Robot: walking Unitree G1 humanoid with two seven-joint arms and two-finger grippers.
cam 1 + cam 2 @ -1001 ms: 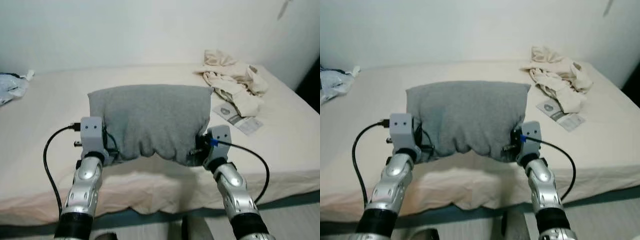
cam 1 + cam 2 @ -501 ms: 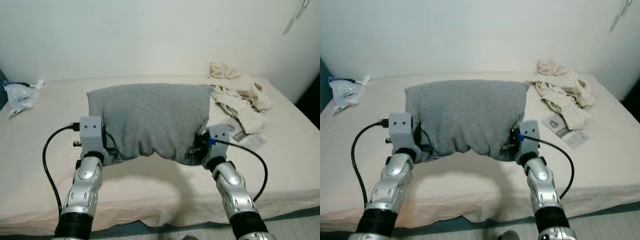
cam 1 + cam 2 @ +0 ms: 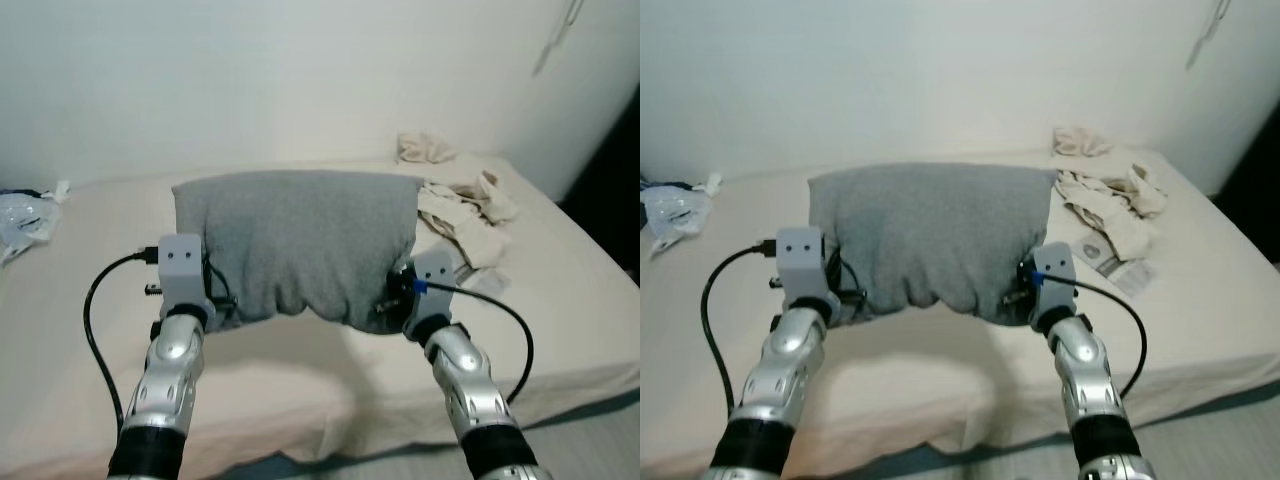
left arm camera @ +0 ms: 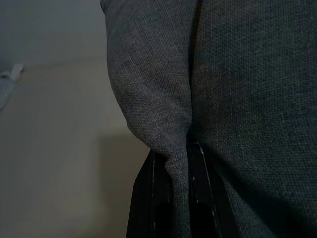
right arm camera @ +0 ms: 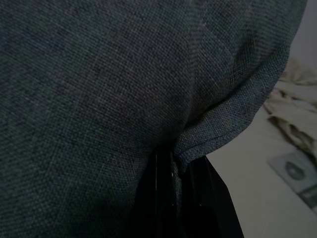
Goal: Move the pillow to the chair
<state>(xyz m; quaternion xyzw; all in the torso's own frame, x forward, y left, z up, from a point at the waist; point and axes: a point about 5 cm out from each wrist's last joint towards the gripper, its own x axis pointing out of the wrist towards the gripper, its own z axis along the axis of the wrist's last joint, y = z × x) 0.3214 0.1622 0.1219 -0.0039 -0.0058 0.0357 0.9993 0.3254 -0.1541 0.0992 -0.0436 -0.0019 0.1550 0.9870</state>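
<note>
A grey pillow (image 3: 300,240) hangs in the air above the cream bed (image 3: 90,300), held up between my two arms. My left gripper (image 3: 222,300) is shut on the pillow's lower left corner; its black fingers (image 4: 198,193) pinch a fold of grey cloth (image 4: 163,119). At the lower right corner my right gripper (image 3: 388,298) is shut on the pillow too, its fingers (image 5: 203,188) clamping the seam (image 5: 218,139). The pillow hides both sets of fingertips in the eye views.
A heap of cream clothes (image 3: 455,200) lies on the bed's far right, with a printed packet (image 3: 1110,258) beside it. A clear plastic bag (image 3: 22,215) sits at the bed's far left. A white wall stands behind. The bed's near edge (image 3: 560,385) meets grey floor at bottom right.
The camera view has shifted, showing more of the bed and less floor, with the clothes heap now lower in the picture. Both grippers keep the same hold on the pillow.
</note>
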